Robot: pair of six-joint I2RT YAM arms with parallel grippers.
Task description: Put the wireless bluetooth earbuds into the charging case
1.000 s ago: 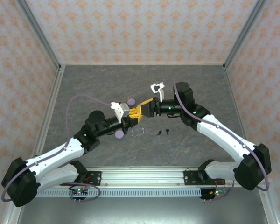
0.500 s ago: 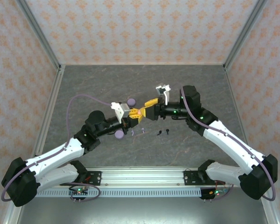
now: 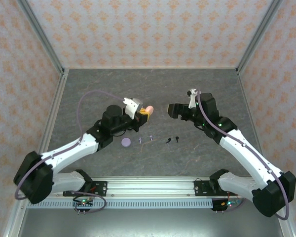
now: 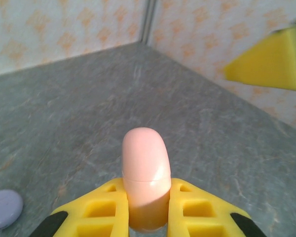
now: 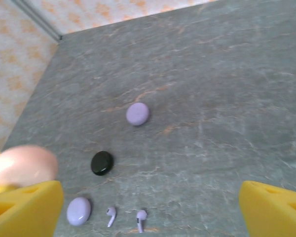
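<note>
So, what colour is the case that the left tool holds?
Pale pink; the case shows best in the left wrist view.

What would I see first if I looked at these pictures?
A pink charging case stands pinched in the left tool, held up over the grey table. The right tool hangs open across from it, holding nothing. Down on the table lie two tiny lavender earbuds beside a lavender case.
</note>
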